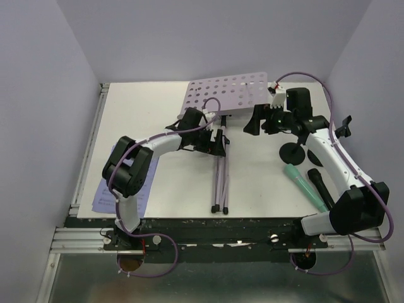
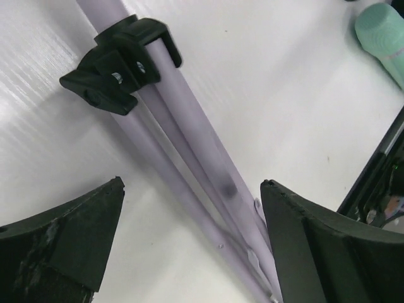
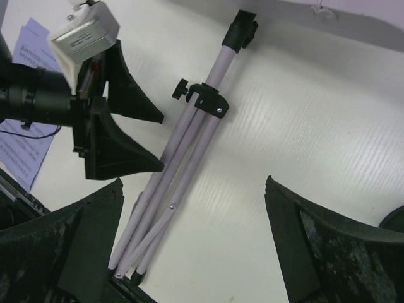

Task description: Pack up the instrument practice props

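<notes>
The pale lilac tripod (image 1: 219, 177) lies folded on the table, and its pale perforated desk (image 1: 230, 95) tilts at the far end. My left gripper (image 1: 216, 144) is open, low over the tripod legs (image 2: 208, 164), one finger on each side, just below the black leg clamp (image 2: 120, 63). My right gripper (image 1: 254, 123) is open and empty above bare table to the right of the tripod (image 3: 189, 139). The mint-green microphone (image 1: 305, 184) and black microphone (image 1: 319, 187) lie at the right. Two black round-based poles stand near them. Sheet-music pages (image 1: 104, 189) lie at the near left.
My right arm (image 1: 334, 158) lies over the area by the microphones and the poles. A small black piece (image 1: 344, 126) sits at the far right edge. Purple walls close in on three sides. The mint-green microphone's head shows in the left wrist view (image 2: 382, 31).
</notes>
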`<action>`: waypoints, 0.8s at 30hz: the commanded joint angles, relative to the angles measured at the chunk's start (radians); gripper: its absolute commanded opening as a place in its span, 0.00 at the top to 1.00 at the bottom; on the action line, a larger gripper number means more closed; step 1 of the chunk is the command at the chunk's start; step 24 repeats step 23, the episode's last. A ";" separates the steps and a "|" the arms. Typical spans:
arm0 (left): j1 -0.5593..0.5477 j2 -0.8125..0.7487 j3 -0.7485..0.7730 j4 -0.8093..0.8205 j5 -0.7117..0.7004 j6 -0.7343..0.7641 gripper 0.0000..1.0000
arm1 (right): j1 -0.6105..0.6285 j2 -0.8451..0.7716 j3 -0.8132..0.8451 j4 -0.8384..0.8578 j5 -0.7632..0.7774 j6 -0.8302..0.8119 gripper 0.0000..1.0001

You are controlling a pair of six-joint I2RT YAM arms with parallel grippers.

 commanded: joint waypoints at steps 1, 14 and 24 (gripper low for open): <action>0.013 -0.156 -0.015 -0.082 0.013 0.230 0.01 | -0.007 0.012 0.085 -0.104 0.052 -0.035 0.01; 0.355 -0.412 0.204 -0.338 0.020 0.363 0.01 | -0.007 -0.001 0.341 -0.273 0.528 0.014 0.00; 0.469 -0.401 0.388 -0.400 -0.084 0.377 0.01 | -0.006 -0.049 0.398 -0.191 0.513 -0.014 0.00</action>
